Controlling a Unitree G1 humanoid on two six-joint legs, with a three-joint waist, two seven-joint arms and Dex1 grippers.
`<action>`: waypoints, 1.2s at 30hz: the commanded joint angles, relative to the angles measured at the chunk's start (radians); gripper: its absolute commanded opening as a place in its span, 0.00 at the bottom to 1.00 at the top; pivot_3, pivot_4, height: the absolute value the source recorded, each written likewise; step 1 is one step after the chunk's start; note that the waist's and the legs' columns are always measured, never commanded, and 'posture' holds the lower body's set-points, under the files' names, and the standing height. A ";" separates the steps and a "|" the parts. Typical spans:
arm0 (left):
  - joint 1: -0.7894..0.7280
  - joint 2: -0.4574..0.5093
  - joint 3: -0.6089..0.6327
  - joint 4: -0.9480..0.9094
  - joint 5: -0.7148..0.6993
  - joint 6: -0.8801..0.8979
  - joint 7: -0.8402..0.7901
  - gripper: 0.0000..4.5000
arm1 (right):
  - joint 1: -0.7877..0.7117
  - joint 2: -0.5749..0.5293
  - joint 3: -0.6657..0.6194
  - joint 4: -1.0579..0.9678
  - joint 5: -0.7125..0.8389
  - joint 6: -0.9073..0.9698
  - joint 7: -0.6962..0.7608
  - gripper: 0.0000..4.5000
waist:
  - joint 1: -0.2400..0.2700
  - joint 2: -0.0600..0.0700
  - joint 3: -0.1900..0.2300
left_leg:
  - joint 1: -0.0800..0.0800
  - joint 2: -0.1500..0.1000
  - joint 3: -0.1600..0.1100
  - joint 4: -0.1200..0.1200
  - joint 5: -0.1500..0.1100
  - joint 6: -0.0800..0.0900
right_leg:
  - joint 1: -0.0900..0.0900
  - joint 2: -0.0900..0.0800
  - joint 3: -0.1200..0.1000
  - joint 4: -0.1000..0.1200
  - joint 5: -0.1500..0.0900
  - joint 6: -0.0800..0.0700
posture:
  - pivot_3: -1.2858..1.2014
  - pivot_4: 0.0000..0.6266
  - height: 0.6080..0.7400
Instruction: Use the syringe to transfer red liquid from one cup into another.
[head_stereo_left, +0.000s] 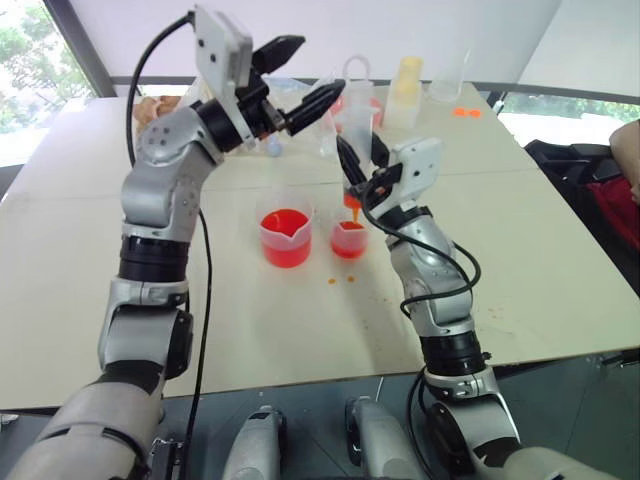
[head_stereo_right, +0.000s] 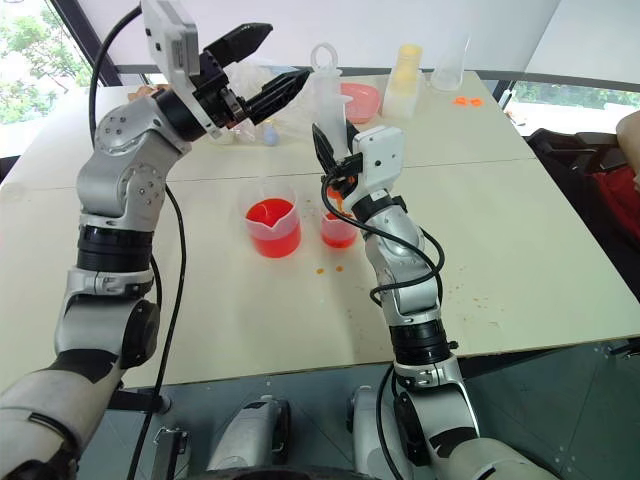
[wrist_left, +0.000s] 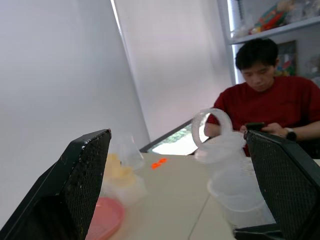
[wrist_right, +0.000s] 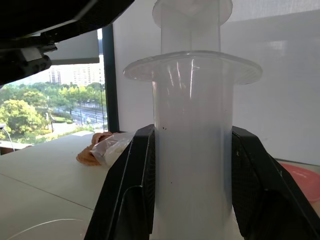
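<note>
Syringe (head_stereo_right: 331, 100): upright, clamped in right gripper (wrist_right: 192, 165), orange nozzle over small cup (head_stereo_left: 348, 238) of red liquid (head_stereo_left: 284, 235). Left gripper (head_stereo_left: 300, 75): raised beside plunger ring, fingers spread, empty.

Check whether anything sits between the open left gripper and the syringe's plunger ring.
Nothing visible does. The left gripper is open in the air beside the plunger ring; the right gripper clamps the syringe lower down, over the small cup.
</note>
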 joint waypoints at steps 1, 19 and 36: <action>-0.055 -0.001 0.005 0.056 0.044 -0.082 -0.005 0.99 | -0.001 0.006 0.013 -0.029 -0.008 -0.034 -0.001 0.30 | 0.001 0.000 0.000 | 0.000 0.000 0.000 0.000 0.000 0.000 | 0.000 0.000 0.000 0.000 0.000 0.000 | 0.52 0.24 1.00; -0.165 -0.071 -0.046 0.287 0.196 -0.250 -0.007 0.72 | 0.034 0.005 0.053 -0.045 -0.059 -0.060 -0.003 0.30 | 0.001 0.000 0.000 | 0.000 0.000 0.000 0.000 0.000 0.000 | 0.000 0.000 0.000 0.000 0.000 0.000 | 0.52 0.24 1.00; -0.047 -0.090 -0.097 0.084 0.126 -0.091 -0.162 0.02 | 0.010 0.013 0.034 -0.036 -0.051 -0.068 -0.014 0.30 | -0.001 0.000 0.000 | 0.000 0.000 -0.001 0.000 0.000 0.000 | 0.000 0.000 0.000 0.000 0.000 0.000 | 0.52 0.24 1.00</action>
